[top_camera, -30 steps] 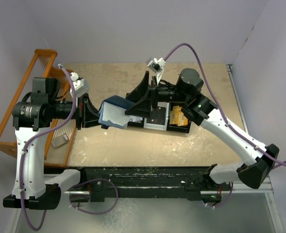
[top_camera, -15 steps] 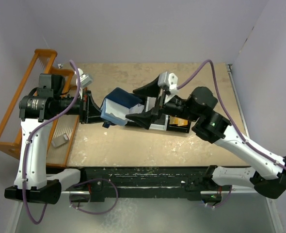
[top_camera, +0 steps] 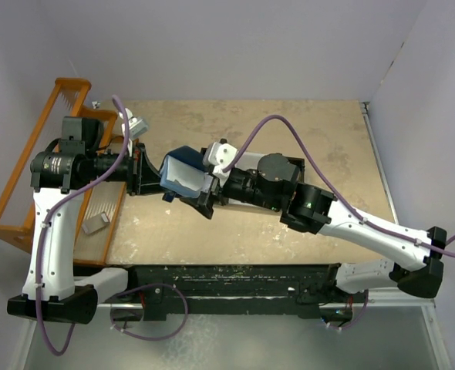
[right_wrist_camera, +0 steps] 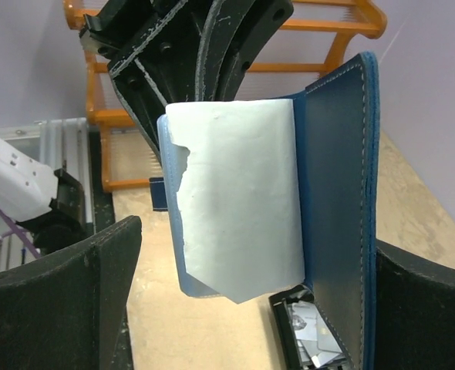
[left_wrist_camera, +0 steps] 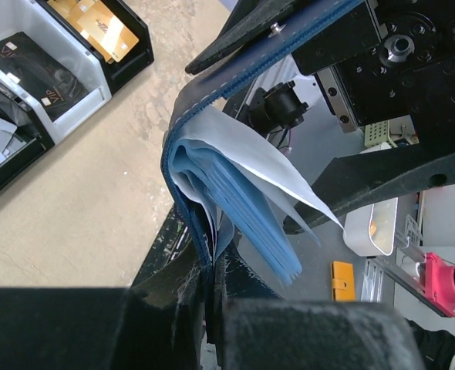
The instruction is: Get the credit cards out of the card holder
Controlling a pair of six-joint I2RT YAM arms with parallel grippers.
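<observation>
With the right gripper (right_wrist_camera: 258, 235) spread wide either side of the open card holder (right_wrist_camera: 331, 193), held up over the table (top_camera: 328, 131) by the left gripper (left_wrist_camera: 212, 304) pinched shut on one edge beyond, the fingers should probably close on a card's edge alone, not on the pale inner flap (right_wrist_camera: 235, 200).

L hand (top_camera: 156, 176) grips card holder (top_camera: 181, 171), R hand (top_camera: 205, 186) spread wide beside it.
</observation>
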